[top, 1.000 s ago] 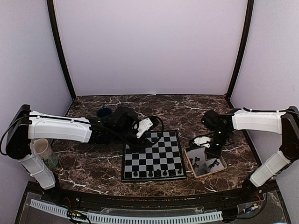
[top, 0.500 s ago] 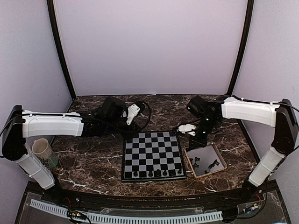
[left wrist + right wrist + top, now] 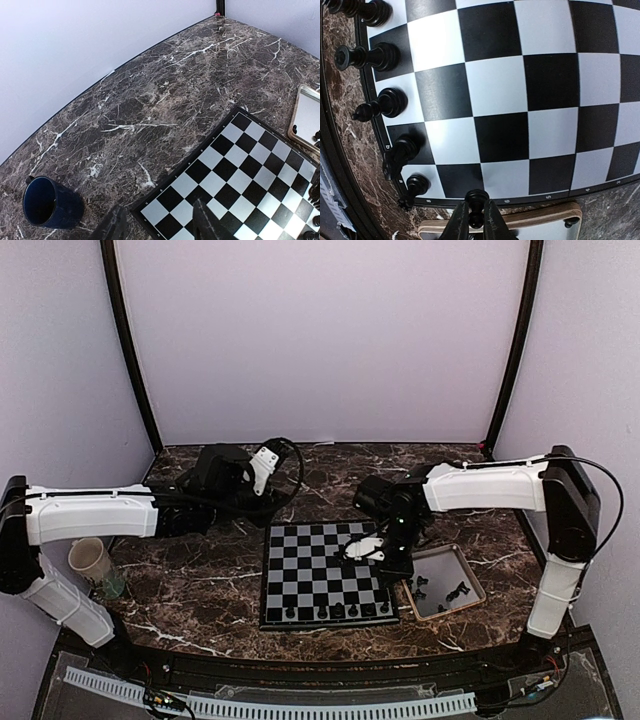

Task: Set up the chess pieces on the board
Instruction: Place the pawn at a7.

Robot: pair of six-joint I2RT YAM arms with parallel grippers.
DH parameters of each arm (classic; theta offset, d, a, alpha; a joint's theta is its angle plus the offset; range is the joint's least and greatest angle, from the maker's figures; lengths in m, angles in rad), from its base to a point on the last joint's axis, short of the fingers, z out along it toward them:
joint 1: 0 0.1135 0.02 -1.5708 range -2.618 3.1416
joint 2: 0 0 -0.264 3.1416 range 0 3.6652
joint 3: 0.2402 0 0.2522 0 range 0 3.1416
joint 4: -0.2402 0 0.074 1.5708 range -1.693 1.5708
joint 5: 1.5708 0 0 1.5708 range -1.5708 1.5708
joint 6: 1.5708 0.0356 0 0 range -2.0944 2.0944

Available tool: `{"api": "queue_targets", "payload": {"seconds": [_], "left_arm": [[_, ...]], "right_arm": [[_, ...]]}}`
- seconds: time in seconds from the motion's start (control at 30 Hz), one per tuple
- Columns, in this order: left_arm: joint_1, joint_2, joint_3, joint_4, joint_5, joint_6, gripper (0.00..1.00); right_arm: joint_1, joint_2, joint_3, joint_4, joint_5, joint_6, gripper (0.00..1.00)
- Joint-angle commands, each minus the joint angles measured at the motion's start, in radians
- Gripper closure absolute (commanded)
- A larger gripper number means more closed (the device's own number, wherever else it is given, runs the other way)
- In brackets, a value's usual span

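The board (image 3: 325, 570) lies at the table's near middle, with several dark chess pieces (image 3: 338, 611) standing along its near row. More pieces (image 3: 440, 590) lie in the tan-rimmed tray (image 3: 478, 580) to its right. My right gripper (image 3: 388, 562) hovers over the board's right edge. In the right wrist view it (image 3: 476, 220) is shut on a small dark pawn (image 3: 477, 202) above the board's edge squares (image 3: 500, 135), next to the row of set pieces (image 3: 382, 105). My left gripper (image 3: 258, 472) is beyond the board's far-left corner. In the left wrist view it (image 3: 160, 230) is open and empty above that corner (image 3: 165, 212).
A blue mug (image 3: 50, 202) stands on the marble left of the board's far corner. A cream cup (image 3: 90, 560) stands at the table's left edge. The tray's rim (image 3: 530, 220) lies just past the board's edge under my right gripper. Purple walls close in the table.
My right gripper has risen from the tray and moved left over the board's right side, holding a pawn. My left gripper has pulled back from the board toward the far left.
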Motion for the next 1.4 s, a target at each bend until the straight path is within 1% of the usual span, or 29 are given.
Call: {"api": "queue_targets", "payload": {"seconds": [0.0, 0.53, 0.87, 0.93, 1.03, 1.13, 1.23, 1.37], "left_arm": [[0.004, -0.058, -0.022, 0.048, -0.035, 0.01, 0.52], [0.004, -0.056, -0.024, 0.046, -0.02, 0.023, 0.53], [0.004, -0.05, -0.022, 0.042, -0.011, 0.024, 0.52], [0.004, -0.049, -0.021, 0.041, -0.011, 0.024, 0.52], [0.004, -0.049, -0.02, 0.039, -0.009, 0.026, 0.52], [0.004, -0.049, -0.02, 0.039, -0.014, 0.027, 0.52], [0.004, -0.045, -0.022, 0.039, -0.013, 0.029, 0.52], [0.004, -0.041, -0.018, 0.039, -0.002, 0.027, 0.52]], "right_arm": [[0.028, 0.034, 0.032, -0.032, 0.01, -0.009, 0.87], [0.063, 0.067, 0.031, -0.047, 0.017, -0.019, 0.85], [0.059, 0.044, 0.043, -0.049, 0.016, -0.009, 0.83], [0.05, 0.025, 0.056, -0.055, 0.004, -0.009, 0.82], [0.026, -0.017, 0.068, -0.071, -0.029, -0.015, 0.77], [-0.008, -0.059, 0.058, -0.085, -0.056, -0.019, 0.75], [-0.052, -0.113, 0.012, -0.089, -0.058, -0.018, 0.74], [-0.122, -0.208, -0.096, -0.064, -0.015, -0.013, 0.74]]}}
